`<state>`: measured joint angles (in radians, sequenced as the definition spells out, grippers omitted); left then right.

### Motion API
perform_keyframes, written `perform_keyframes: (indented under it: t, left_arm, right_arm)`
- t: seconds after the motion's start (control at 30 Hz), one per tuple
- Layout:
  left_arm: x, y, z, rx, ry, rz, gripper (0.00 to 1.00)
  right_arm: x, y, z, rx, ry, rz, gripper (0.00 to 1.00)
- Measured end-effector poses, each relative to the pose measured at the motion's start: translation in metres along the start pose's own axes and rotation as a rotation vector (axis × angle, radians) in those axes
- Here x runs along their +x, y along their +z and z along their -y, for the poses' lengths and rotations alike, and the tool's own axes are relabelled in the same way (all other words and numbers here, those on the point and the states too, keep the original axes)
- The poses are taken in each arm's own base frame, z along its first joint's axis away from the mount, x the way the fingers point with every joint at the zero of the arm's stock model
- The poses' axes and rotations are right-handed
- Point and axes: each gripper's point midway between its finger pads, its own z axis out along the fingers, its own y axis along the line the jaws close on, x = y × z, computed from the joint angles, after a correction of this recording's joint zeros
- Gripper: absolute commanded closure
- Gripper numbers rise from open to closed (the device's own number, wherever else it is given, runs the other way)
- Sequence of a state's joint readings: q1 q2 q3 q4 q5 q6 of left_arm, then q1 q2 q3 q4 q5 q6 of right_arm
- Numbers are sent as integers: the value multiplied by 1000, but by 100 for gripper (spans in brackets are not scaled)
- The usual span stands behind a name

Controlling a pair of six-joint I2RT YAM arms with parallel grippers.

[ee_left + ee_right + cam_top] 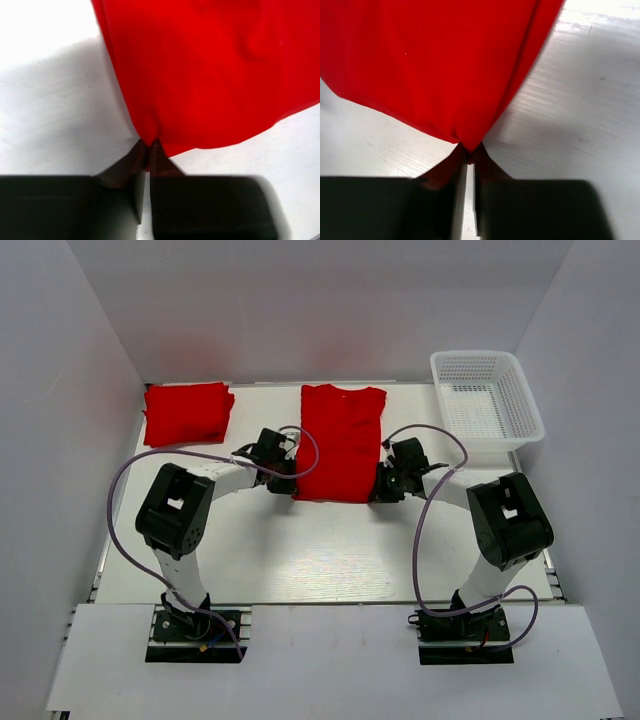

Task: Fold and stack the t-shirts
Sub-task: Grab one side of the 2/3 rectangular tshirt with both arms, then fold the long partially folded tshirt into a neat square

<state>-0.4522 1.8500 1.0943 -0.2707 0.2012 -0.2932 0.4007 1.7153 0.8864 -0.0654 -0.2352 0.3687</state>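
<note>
A red t-shirt (340, 440) lies folded into a long strip in the middle of the table, collar toward the back. My left gripper (288, 483) is shut on its near left corner; in the left wrist view the red cloth (210, 75) bunches into the closed left gripper (148, 146). My right gripper (384, 486) is shut on the near right corner, and the shirt (435, 65) narrows to a point pinched in the right gripper (469, 149). A second folded red t-shirt (187, 412) rests at the back left, apart from both grippers.
A white mesh basket (488, 405) stands at the back right corner of the white table (300, 550). Grey walls close in the table on the left, back and right. Purple cables loop over both arms.
</note>
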Motion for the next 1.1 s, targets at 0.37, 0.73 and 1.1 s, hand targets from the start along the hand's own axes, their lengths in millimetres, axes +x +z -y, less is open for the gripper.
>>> perform_keyframes:
  t: [0.37, 0.73, 1.1]
  left_arm:
    - [27, -21, 10, 10, -53, -92, 100]
    - [29, -110, 56, 118, -86, -118, 100]
    - [-69, -126, 76, 111, -103, 31, 100]
  right_arm:
    - [28, -27, 6, 38, -13, -3, 100]
    - [53, -110, -26, -47, -39, 4, 100]
    - [-18, -133, -36, 47, -58, 96, 100]
